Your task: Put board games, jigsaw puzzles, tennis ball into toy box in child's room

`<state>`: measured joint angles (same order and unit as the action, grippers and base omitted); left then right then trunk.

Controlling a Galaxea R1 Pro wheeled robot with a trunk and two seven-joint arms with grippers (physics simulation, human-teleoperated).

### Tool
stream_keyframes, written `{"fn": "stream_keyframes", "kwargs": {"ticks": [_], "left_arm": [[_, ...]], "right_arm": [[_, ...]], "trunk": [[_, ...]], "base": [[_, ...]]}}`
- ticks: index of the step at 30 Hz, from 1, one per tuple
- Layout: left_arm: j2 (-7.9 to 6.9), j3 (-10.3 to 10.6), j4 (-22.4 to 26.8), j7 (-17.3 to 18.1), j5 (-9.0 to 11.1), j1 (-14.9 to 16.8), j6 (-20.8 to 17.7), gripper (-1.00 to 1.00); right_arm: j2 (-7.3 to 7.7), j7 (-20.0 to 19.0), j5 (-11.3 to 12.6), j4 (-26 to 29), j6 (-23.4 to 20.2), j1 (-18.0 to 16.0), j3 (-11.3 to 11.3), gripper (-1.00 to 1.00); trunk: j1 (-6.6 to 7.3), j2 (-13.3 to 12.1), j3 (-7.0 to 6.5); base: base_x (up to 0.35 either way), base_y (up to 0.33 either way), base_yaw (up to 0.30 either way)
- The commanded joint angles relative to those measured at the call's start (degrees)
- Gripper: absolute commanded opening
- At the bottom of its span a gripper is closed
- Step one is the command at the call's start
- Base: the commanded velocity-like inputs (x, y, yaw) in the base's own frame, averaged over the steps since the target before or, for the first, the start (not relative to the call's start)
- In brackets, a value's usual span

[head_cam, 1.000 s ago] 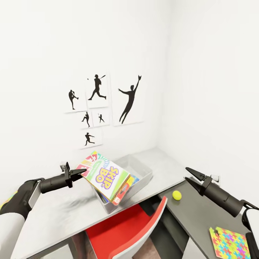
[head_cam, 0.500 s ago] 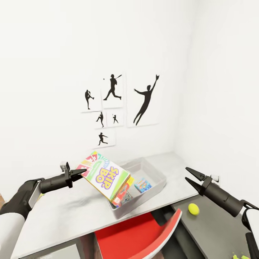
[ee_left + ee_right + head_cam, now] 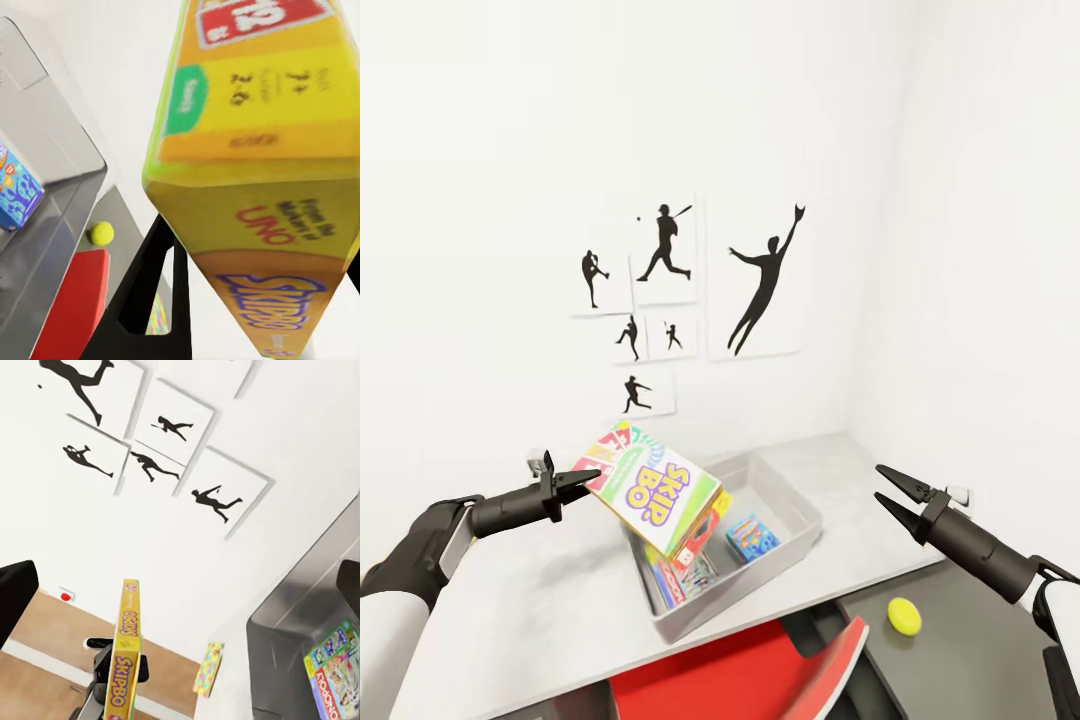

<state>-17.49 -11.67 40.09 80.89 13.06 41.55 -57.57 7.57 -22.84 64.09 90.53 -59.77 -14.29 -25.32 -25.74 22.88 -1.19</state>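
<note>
Flat, even light fills a white-walled simulated room, with barely a shadow in sight.

In the head view the walls wash out to near-uniform white, the corner reading only as a faint grey seam at upper right; the black silhouette pictures (image 3: 690, 290) stay crisp against it. The glossy table (image 3: 540, 610) carries soft pale reflections rather than hard glare, and the toy box (image 3: 800, 515) walls shade only slightly darker inside. Straight lines splay toward the frame's lower corners, a wide-angle stretch. In the left wrist view the Skip-Bo box (image 3: 262, 172) looms very close, its lettering soft and smeared. The right wrist view is sharper, though its walls are similarly bleached.
</note>
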Motion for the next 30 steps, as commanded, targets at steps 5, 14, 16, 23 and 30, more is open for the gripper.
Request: {"fn": "stream_keyframes", "kwargs": {"ticks": [5, 14, 16, 23, 30], "left_arm": [[-0.01, -0.02, -0.01, 0.15, 0.17, 0.02, -0.61, -1.0], [-0.03, -0.02, -0.01, 0.15, 0.15, 0.02, -0.61, -1.0], [-0.03, -0.02, -0.01, 0.15, 0.15, 0.02, -0.61, -1.0], [-0.02, -0.02, -0.01, 0.15, 0.25, 0.02, -0.61, -1.0], [-0.01, -0.02, -0.01, 0.15, 0.22, 0.02, -0.61, -1.0]], "right_arm": [[0.01, -0.61, -0.55, -0.05, -0.23, -0.03, -0.12, 1.0], [-0.01, -0.63, -0.56, -0.02, -0.23, -0.03, -0.08, 1.0], [-0.01, -0.63, -0.55, -0.01, -0.23, -0.03, -0.08, 1.0], [-0.01, -0.63, -0.55, -0.02, -0.23, -0.03, -0.08, 1.0], [-0.01, -0.63, -0.56, -0.04, -0.23, -0.03, -0.08, 1.0]], "trunk": [[-0.04, 0.04, -0.02], [-0.04, 0.04, -0.05], [-0.04, 0.04, -0.05], [-0.04, 0.04, -0.09], [-0.04, 0.04, -0.09]], "base": [[0.221, 0.028, -0.018], [0.208, 0.051, -0.007], [0.207, 0.005, 0.008], [0.153, -0.013, 0.018], [0.105, -0.02, 0.001]]}}
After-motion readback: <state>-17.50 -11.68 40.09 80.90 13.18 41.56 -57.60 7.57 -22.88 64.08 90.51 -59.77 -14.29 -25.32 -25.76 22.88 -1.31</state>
